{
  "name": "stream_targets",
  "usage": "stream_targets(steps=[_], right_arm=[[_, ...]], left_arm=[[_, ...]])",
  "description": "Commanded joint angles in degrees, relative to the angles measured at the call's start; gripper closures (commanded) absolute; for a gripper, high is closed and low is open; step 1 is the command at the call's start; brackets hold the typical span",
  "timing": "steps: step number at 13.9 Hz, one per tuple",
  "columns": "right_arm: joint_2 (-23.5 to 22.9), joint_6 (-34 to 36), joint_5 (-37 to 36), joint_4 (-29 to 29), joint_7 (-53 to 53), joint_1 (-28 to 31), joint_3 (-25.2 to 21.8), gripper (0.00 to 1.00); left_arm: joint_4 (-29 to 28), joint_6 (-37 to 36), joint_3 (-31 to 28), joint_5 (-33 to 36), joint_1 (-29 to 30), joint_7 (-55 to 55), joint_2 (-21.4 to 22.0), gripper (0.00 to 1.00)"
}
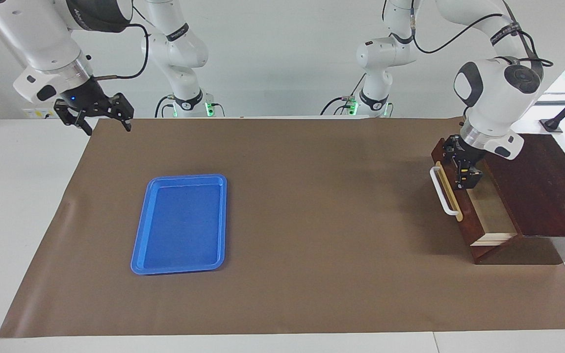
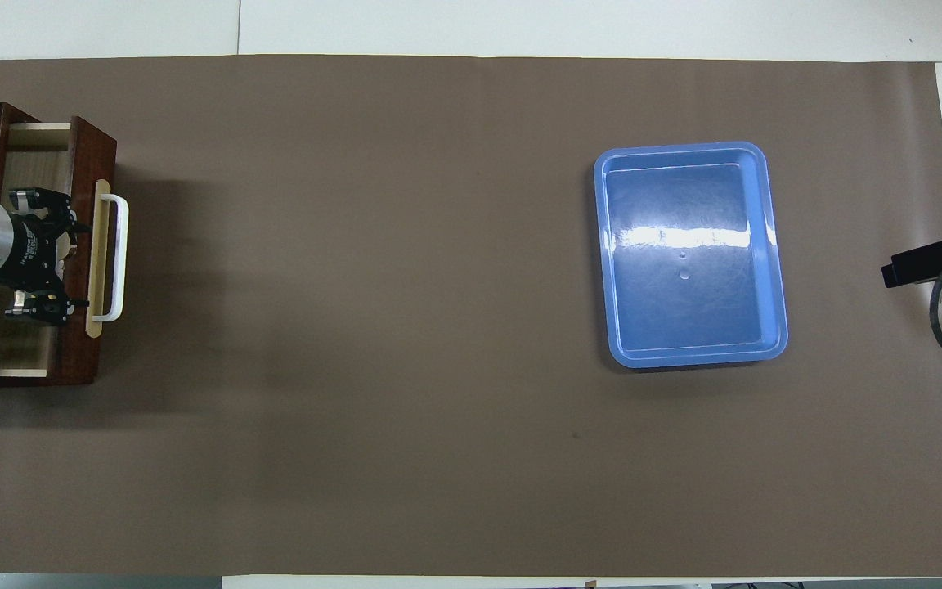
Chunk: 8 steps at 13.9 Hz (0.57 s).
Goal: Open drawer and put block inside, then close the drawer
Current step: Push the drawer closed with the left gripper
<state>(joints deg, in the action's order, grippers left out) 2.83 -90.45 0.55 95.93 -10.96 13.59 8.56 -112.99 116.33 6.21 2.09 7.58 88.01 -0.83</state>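
The drawer [image 1: 463, 223] is pulled open from its dark wooden box [image 1: 542, 186] at the left arm's end of the table, and its pale interior shows. Its white bar handle [image 1: 442, 193] faces the middle of the table. My left gripper [image 1: 465, 169] is at the top edge of the open drawer's front with its fingers spread. No block shows between them. In the overhead view the left gripper [image 2: 70, 266] hangs over the drawer [image 2: 103, 164]. My right gripper [image 1: 101, 122] is open and empty, waiting raised over the right arm's end of the table.
A flat blue tray [image 1: 138, 245] lies empty on the brown mat [image 1: 312, 206] toward the right arm's end; it also shows in the overhead view [image 2: 775, 270]. White table borders the mat.
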Motion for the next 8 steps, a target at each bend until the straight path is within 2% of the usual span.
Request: stream_targets(steps=[1, 8], right_arm=[[0.69, -2.36, -1.43, 2.86, -1.52, 0.21, 0.32, 0.00], [0.78, -2.63, -1.43, 3.48, -1.52, 0.30, 0.41, 0.00]], left_arm=[[-1.70, 2.67, 0.30, 0.81, 3.04, -2.39, 0.39, 0.00], [-3.64, 5.49, 0.30, 0.81, 8.41, -11.62, 0.48, 0.00]])
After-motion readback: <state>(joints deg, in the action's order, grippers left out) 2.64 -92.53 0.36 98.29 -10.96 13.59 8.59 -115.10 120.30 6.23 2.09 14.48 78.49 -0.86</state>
